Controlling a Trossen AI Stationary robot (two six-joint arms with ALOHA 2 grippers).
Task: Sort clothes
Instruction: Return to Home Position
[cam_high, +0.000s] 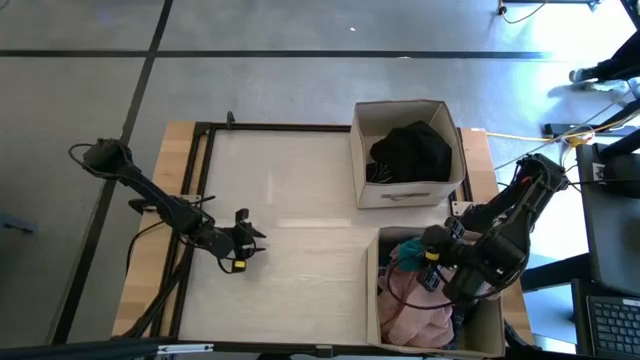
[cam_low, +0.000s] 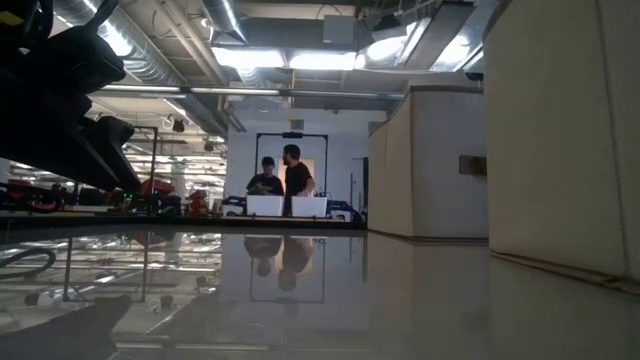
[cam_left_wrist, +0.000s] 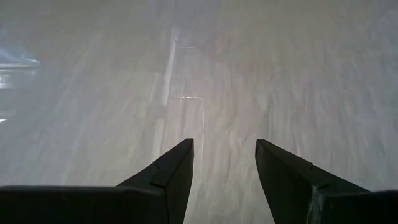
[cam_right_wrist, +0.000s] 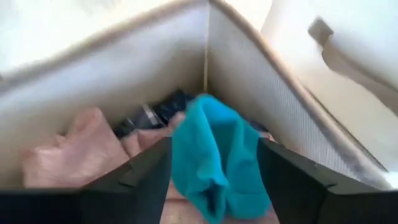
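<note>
My right gripper (cam_right_wrist: 214, 180) stands open over the near cardboard box (cam_high: 372, 290), pointing steeply down into it. A small teal piece (cam_right_wrist: 217, 149) sits bunched in the gap between its fingers; in the high view the teal piece (cam_high: 408, 250) shows at the box's far end. Below it in the box lie a large pink garment (cam_right_wrist: 74, 155) and a dark garment (cam_right_wrist: 158, 112). The far box (cam_high: 400, 192) holds a black garment (cam_high: 412, 150). My left gripper (cam_left_wrist: 224, 168) waits open above bare table at the left (cam_high: 248, 240). My right gripper has the teal piece between its spread fingers (cam_right_wrist: 146, 174), coming from above and slanting down. The cloth fills the gap from one finger to the other, but I cannot tell whether the fingers touch it. Its lower end is cut off by the picture's edge.
The two cardboard boxes stand side by side along the table's right part; in the low view they rise as tall walls (cam_low: 560, 130) at the right. The table's middle and left (cam_high: 290, 230) are bare. Two people stand far off in the room (cam_low: 282, 175).
</note>
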